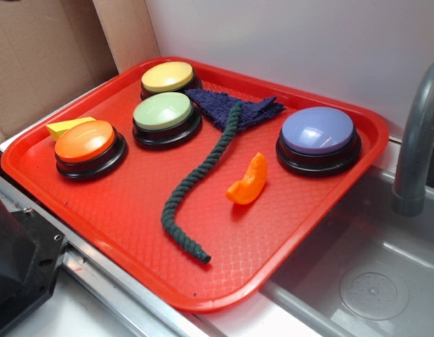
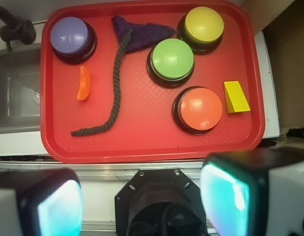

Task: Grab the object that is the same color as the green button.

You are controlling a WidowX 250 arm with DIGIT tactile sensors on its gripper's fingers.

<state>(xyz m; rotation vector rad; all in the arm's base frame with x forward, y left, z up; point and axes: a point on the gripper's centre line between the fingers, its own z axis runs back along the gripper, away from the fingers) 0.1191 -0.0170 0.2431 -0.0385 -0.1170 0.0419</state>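
So the long dark green twisted rope [image 2: 115, 86] lay on the red plastic tray [image 2: 142, 145], well ahead of the gripper [image 2: 142, 196] and a bit to its left in the wrist view. Its long axis ran mostly away from the jaws: the near end curled off to the left near the tray's front edge, and the far end rested on the dark blue cloth [image 2: 142, 34]. The pale green dome button [image 2: 172, 60] sat just right of the rope's far half. The jaws stood wide apart, holding nothing, high above the tray. A pinch across the straight middle stretch looked like the easiest bet.
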